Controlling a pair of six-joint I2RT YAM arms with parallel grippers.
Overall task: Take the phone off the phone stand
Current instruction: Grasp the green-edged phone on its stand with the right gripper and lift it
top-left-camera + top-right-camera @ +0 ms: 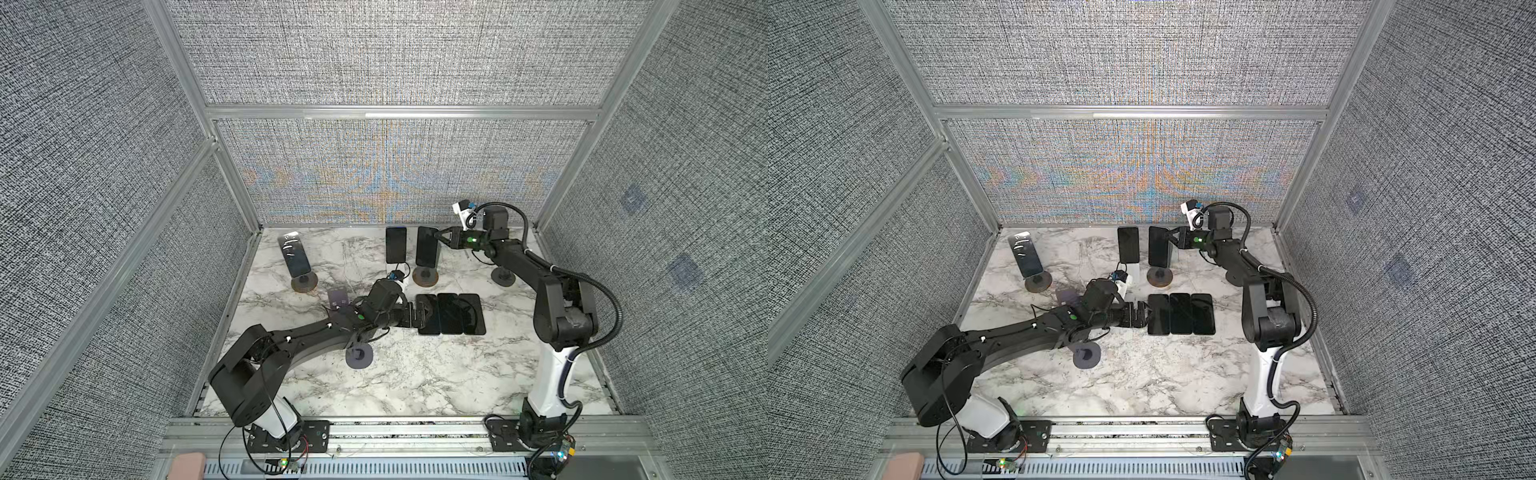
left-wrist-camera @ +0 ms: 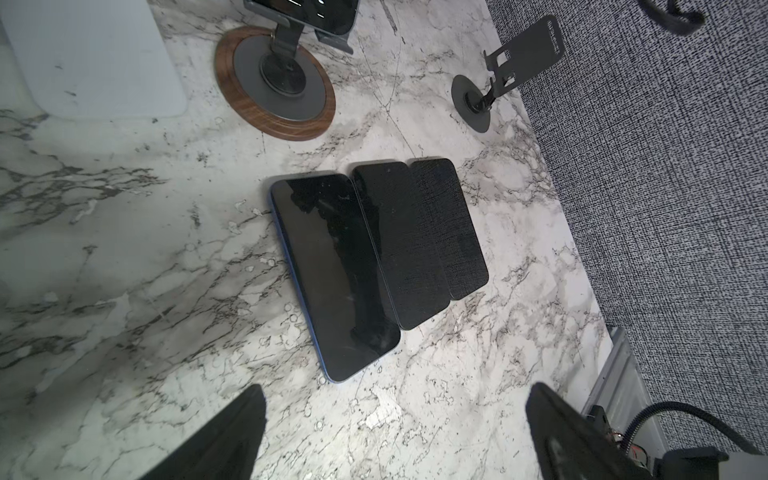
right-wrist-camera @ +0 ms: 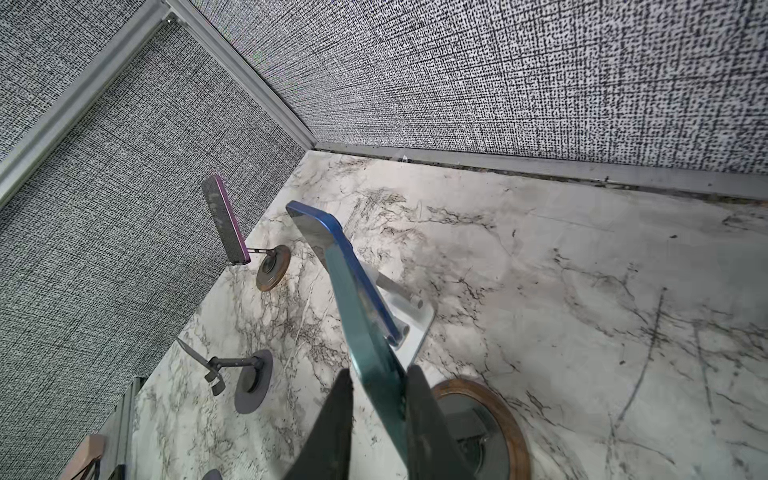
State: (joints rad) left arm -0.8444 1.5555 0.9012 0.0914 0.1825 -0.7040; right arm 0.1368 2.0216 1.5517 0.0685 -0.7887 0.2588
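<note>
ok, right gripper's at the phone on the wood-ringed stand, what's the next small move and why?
Probably close the right gripper fully onto the phone before lifting. Its fingers flank the phone's edge, but firm contact on both sides isn't clear, and the phone rests on the wood-ringed stand.

Worktop [image 1: 415, 374]: white marble pattern with grey veins.
Walls [image 1: 395, 62]: grey woven panels on three sides, set in an aluminium frame [image 1: 399, 112].
Flat phones [image 1: 451, 314]: three dark ones lying face up, side by side and touching, right of centre. The blue-edged phone [image 2: 332, 270] is the outer one of the row.
Purple phone [image 1: 294, 254]: leaning on a brown-ringed stand [image 1: 304, 283] in the far left corner.
Blue phone [image 1: 395, 244]: upright on a white stand [image 3: 417, 332], at the back.
Empty stands: a dark stand [image 1: 503, 276] at the right side, a grey stand [image 1: 358, 356] toward the front left. They are well apart.
</note>
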